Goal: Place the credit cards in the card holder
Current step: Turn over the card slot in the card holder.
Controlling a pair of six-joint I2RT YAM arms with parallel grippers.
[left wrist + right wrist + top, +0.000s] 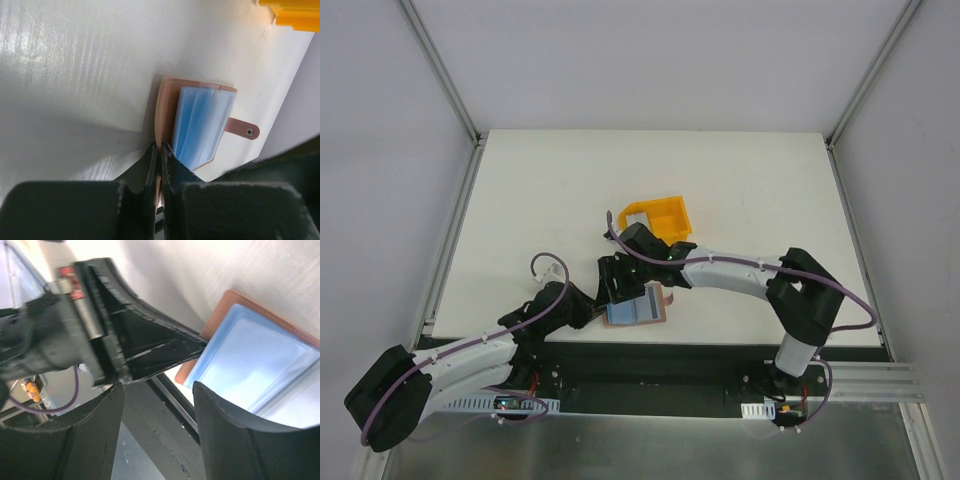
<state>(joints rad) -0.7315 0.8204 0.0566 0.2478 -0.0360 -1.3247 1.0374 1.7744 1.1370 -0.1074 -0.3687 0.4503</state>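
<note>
Pinching card holder: left end effector

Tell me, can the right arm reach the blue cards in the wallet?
Probably yes. The right gripper hangs open right beside the wallet, and the blue cards lie uncovered on top. The left gripper only pinches the wallet's edge.

A: What was tallied on the table?
B: One card holder and one yellow bin.
A: And the credit cards?
B: They overlapped in one pale blue stack; the individual count was not readable.
A: Grippers?
B: Two were recorded: left gripper and right gripper, two fingers each.
</note>
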